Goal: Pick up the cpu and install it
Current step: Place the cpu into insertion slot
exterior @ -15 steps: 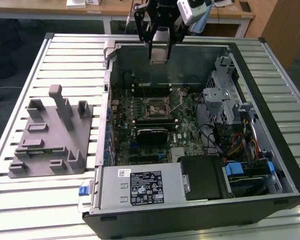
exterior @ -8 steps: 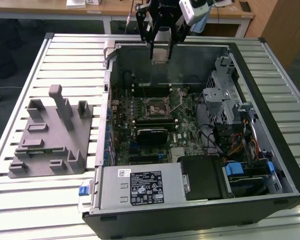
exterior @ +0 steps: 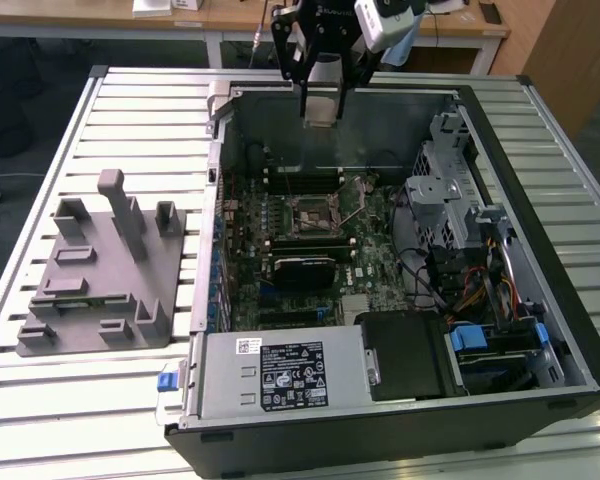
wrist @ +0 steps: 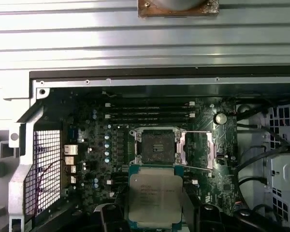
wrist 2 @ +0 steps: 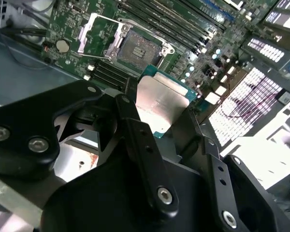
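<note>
Gripper points straight down from the arm, above the motherboard of the open computer case. The case lies on its side on the slatted metal counter, toward the exterior view's right. The black fingers are clamped on opposite sides of the cpu, which is held in the air above the motherboard, silver top toward the wrist cameras. In the first wrist view the bare socket lies open, its metal frame swung aside. The exterior view adds a grey tray with upright blocks near the counter's edge on that view's left, and a white label of fine print on the case's metal box. Faint print also marks the cpu's top.
</note>
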Available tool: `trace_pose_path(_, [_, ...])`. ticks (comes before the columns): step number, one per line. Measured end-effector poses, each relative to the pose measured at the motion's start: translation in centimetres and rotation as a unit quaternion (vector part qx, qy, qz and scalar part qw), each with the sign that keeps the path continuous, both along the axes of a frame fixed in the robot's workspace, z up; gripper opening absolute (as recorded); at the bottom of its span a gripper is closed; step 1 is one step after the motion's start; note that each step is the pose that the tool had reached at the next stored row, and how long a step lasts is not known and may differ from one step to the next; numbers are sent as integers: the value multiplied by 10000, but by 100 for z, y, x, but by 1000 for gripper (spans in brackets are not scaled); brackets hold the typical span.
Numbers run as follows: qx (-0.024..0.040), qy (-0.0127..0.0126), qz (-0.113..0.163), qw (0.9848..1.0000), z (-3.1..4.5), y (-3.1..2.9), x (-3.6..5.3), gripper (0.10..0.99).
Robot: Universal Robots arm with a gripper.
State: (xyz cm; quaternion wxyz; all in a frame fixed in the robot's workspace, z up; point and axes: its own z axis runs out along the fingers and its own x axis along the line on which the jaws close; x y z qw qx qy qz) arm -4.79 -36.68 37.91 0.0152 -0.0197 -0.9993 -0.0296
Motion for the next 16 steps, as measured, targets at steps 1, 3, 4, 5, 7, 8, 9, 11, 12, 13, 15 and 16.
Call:
trace_pose_path(1, [0,0,-83,10000,0,0,0,533])
trace_pose_path(3, [-1,0,-246,9997,0,0,0,533])
trace_pose_path(4, [0,0,-326,9995,-1,1,0,533])
trace_pose_path(5, [0,1,-414,9991,-2,1,0,533])
trace_pose_path(7, [0,0,-576,9983,-3,1,0,533])
trace_pose_path(8, [0,1,-663,9978,-4,1,0,533])
trace_pose_path(9, [-1,1,-745,9972,-5,1,0,533])
trace_pose_path(11, [0,0,-912,9958,-6,2,0,533])
trace_pose_path(12, [0,0,-994,9950,-7,2,0,533])
trace_pose_path(13, [0,0,-1074,9942,-8,2,0,533])
trace_pose_path(15, [0,1,-1233,9924,-9,2,0,533])
trace_pose_path(16, [-1,1,-1321,9912,-10,3,0,533])
